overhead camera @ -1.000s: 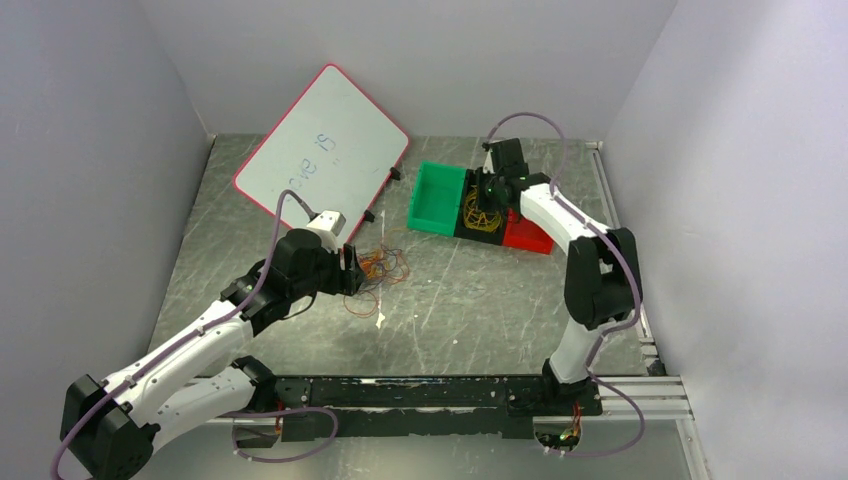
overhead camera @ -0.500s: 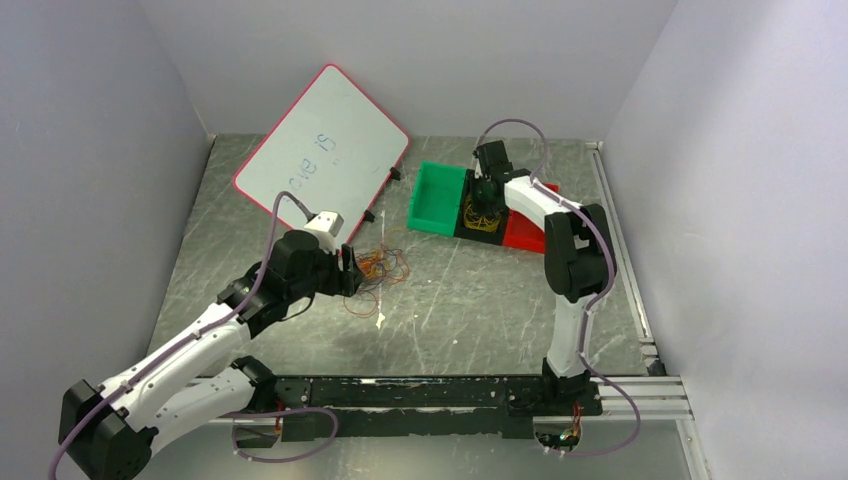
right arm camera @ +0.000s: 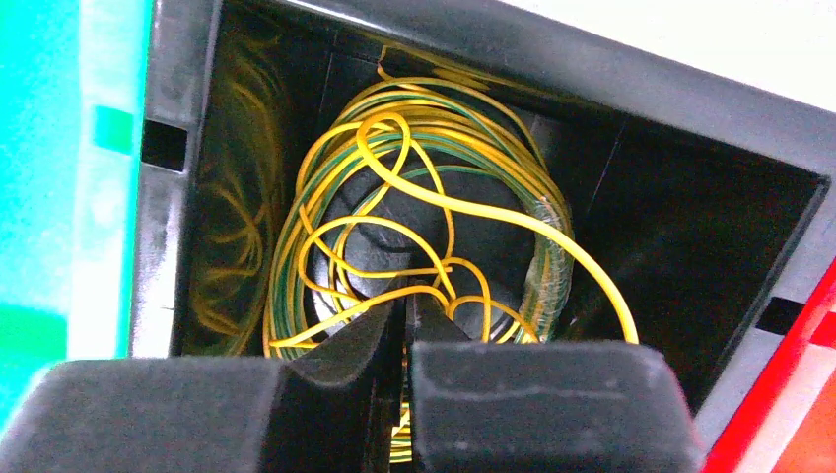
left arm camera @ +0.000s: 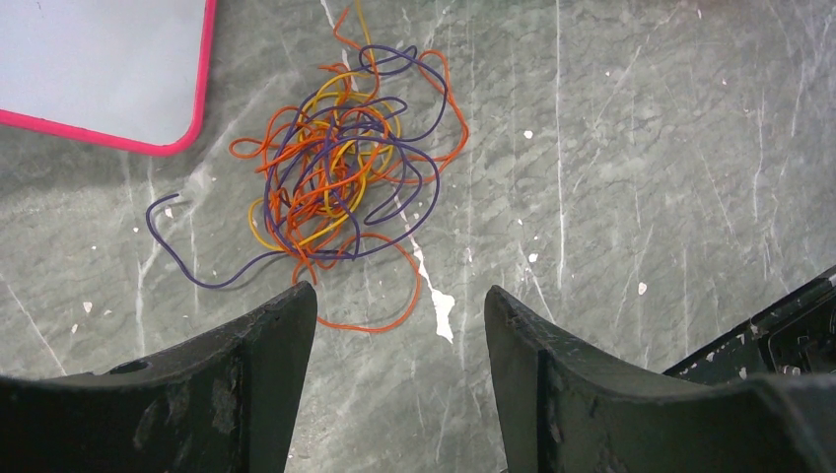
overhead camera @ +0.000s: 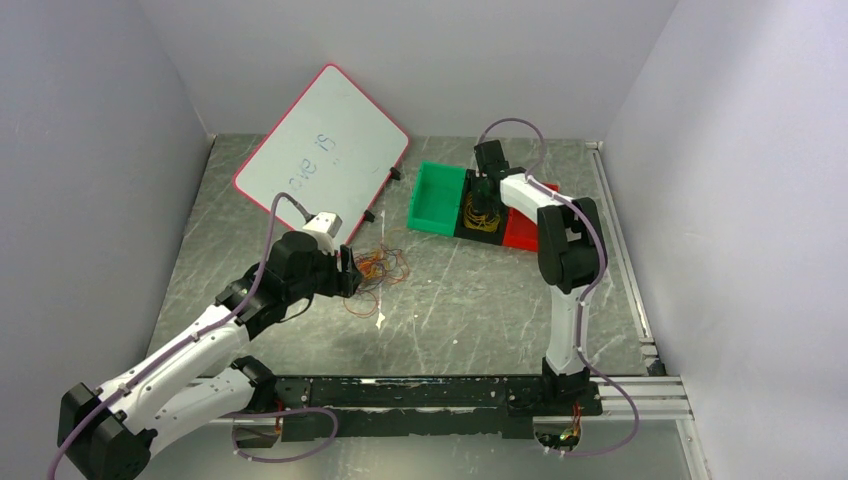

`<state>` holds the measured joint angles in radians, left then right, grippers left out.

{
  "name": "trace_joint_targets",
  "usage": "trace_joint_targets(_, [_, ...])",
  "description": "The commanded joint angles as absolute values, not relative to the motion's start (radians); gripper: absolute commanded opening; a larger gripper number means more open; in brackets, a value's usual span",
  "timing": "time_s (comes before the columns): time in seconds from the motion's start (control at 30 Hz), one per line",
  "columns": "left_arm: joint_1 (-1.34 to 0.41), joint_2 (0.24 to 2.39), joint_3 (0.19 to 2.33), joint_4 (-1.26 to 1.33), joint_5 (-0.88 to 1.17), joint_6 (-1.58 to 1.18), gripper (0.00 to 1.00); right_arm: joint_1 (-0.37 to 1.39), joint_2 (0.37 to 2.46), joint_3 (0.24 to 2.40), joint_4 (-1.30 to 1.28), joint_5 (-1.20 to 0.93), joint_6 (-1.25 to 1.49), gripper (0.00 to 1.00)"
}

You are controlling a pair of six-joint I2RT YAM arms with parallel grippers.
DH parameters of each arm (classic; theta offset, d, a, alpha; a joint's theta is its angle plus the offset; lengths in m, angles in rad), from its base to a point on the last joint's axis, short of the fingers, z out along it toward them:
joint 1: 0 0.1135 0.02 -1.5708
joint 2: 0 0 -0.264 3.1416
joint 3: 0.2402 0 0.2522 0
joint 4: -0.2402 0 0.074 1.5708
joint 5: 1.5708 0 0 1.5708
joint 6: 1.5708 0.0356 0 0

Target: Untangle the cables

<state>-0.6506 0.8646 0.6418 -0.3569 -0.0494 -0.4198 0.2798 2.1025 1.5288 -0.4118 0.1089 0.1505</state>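
Top camera looks down from high behind the arms, taking in the whole surface point(overhead camera: 480, 300); left wrist view hangs close over the near-left cable tangle point(left arm camera: 340, 187), facing down past its tool point(left arm camera: 399, 301); right wrist view peers tight into the far black bin point(right arm camera: 690, 197); the overhead view shares both spots
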Motion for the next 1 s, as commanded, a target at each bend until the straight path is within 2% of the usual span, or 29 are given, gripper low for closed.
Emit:
trace_joint_targets(0.0, [-0.647, 0.850, 0.634, -0.371, -0.063, -0.429, 0.68, 0.275, 2.090, 1.536, -0.404, 0.107, 0.144, 0.07])
trace_joint_targets(0.2, [-0.647, 0.857, 0.633, -0.365, -0.061, -0.430, 0.68, 0.275, 1.991, 1.531, -0.407, 0.001, 0.128, 0.15])
trace_joint_targets(0.5, [-0.647, 0.858, 0.627, -0.328, -0.063, -0.460, 0.72, 0.275, 1.811, 1.438, -0.438, -0.002, 0.152, 0.32])
trace_joint_targets(0.77, [-0.641, 0.893, 0.644, -0.321, -0.053, -0.470, 0.76, 0.306, 1.592, 1.287, -0.416, -0.076, 0.189, 0.36])
trace_joint_targets(0.97, [-0.582, 0.948, 0.665, -0.309, -0.009, -0.463, 0.76, 0.501, 1.496, 1.185, -0.373, -0.058, 0.231, 0.37])
